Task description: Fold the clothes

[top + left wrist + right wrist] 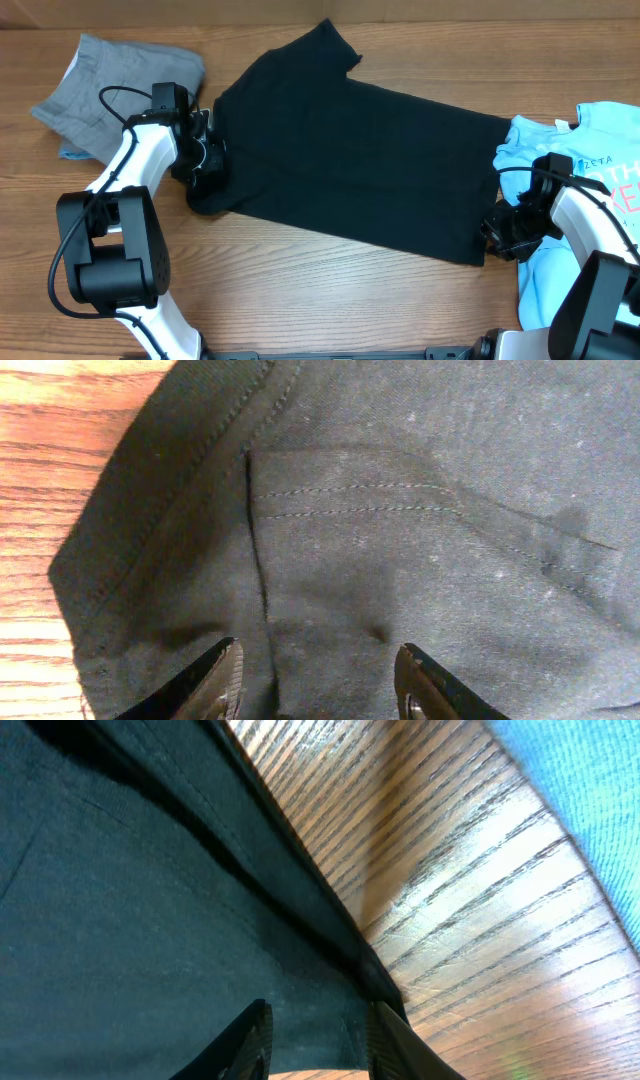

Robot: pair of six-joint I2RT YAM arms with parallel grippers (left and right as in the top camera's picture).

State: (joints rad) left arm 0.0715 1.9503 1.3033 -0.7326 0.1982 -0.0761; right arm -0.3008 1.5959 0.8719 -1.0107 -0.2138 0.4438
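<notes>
Black T-shirt (pixel 350 160) — neck label hidden

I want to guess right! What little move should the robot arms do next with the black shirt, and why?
Probably the left gripper should close. Its fingers straddle the black T-shirt at one end, with cloth between them, while the right gripper already sits narrow on the opposite edge. Then both could lift together.

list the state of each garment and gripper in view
black tee: spread flat on the table, not yet folded
grey shorts: crumpled, lying apart at far left
blue tee: bunched at right edge
left gripper: open over the black tee's sleeve end
right gripper: narrowly parted at the black tee's hem
</notes>
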